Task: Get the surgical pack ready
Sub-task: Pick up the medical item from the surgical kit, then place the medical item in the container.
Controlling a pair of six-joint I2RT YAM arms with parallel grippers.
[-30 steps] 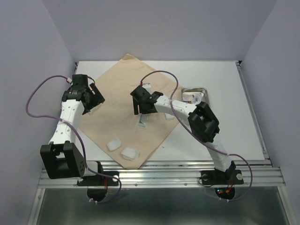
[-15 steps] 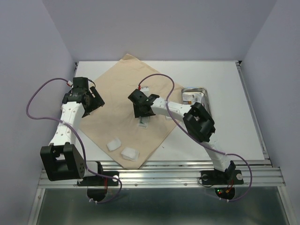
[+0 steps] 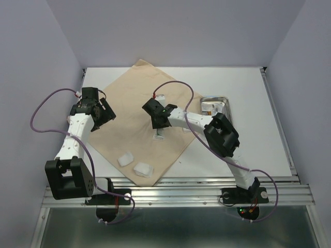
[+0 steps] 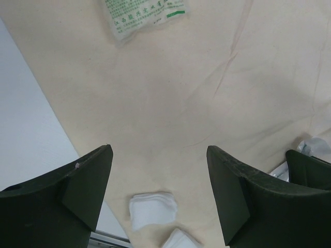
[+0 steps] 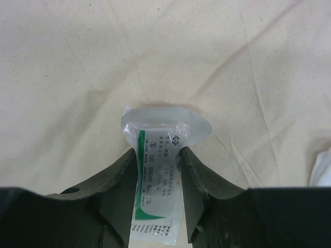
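Note:
The beige cloth (image 3: 129,116) lies spread as a diamond on the table. Two white gauze pads (image 3: 125,158) (image 3: 144,169) sit on its near corner; they also show in the left wrist view (image 4: 152,210). The steel tray (image 3: 225,102) stands off the cloth at the right. My right gripper (image 5: 159,165) is shut on a clear plastic packet (image 5: 158,181) with green print, low over the cloth's middle (image 3: 159,135). My left gripper (image 4: 158,191) is open and empty above the cloth's left part (image 3: 101,114). Scissors and forceps do not show.
Another printed packet (image 4: 147,13) lies on the cloth toward the back (image 3: 159,96). A white item (image 3: 187,127) lies at the cloth's right edge. Purple walls close in the table on three sides. A metal rail (image 3: 176,192) runs along the near edge.
My left gripper has barely moved. My right gripper has shifted slightly over the cloth's middle, and has now shut on the packet.

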